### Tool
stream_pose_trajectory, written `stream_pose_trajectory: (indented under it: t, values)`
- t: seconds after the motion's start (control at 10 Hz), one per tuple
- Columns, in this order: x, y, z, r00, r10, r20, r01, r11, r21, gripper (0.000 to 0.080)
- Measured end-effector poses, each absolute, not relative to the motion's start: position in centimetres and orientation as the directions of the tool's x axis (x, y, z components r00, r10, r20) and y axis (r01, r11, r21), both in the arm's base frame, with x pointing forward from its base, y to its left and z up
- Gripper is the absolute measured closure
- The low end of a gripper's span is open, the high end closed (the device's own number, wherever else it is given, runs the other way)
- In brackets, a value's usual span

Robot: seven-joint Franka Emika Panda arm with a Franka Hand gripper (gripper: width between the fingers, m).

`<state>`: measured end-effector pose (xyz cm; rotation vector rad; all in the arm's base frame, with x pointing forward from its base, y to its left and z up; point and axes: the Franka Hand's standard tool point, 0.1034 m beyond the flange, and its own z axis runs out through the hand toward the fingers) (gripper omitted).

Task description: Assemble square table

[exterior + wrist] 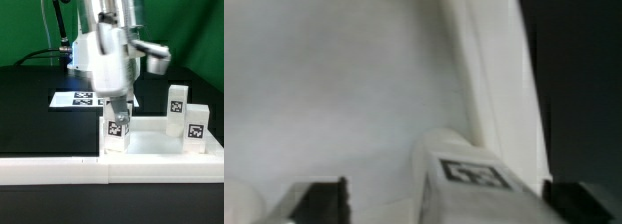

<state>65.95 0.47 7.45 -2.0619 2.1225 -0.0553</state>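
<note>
Over the near corner of the square table top [150,140], on the exterior view's left, the pincer [118,112] hangs straight down above one upright leg [117,132]. That leg stands at the corner socket with its tag facing the camera and its long axis vertical, in line with the pincer's approach. In the wrist view the leg [470,172] sits between the two dark fingertips [324,196], with a gap showing only on its left side, so the pincer reads as released and spread around the leg, not clamped on it.

Judgement: the leg looks placed in its socket; whether it is fully seated cannot be told from these views. A straight upward retreat is what the next move calls for, since the fingers flank the leg closely and any sideways drift could knock it over.

Two more legs [178,103] [196,125] stand upright at the corners toward the exterior view's right, well apart from the pincer and clear of a vertical exit. The marker board [85,99] lies flat on the black surface [30,110] behind the top. The long white border rail [60,168] runs along the front, just beside the top's near edge.
</note>
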Motion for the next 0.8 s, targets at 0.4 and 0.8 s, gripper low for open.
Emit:
stream_pose_trajectory:
  t: [0.4,0.8]
  values:
    - [65.8,1.3,7.2,0.408,-0.913,-0.025,-0.902,-0.398,-0.168,0.0154]
    - [66.5,0.4,7.7,0.803,-0.592,0.066,-0.584,-0.804,-0.111,0.0151]
